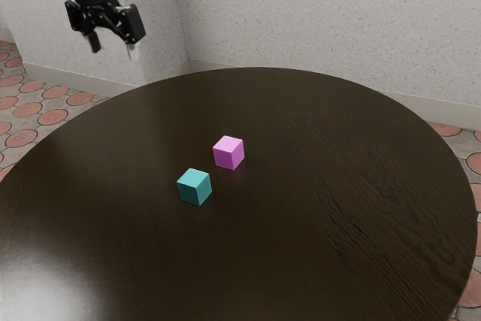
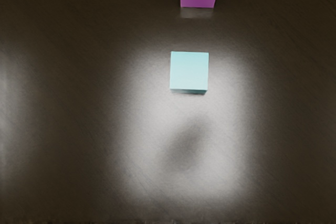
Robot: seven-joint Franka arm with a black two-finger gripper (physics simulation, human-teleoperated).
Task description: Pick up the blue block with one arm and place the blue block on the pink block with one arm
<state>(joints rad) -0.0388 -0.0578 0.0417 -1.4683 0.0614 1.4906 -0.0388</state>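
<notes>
Exterior view showed my gripper [image 1: 113, 46] hanging high and well apart from the pink block [image 1: 228, 152], fingers spread wide, gripping nothing; I judged that height gave the wrist camera a clear look at both cubes; the blue block [image 1: 195, 186] sat flat on the table [image 1: 353, 208] just beside the pink block, not touching it; with a gap between them, my fingers should have had room to straddle it.
</notes>
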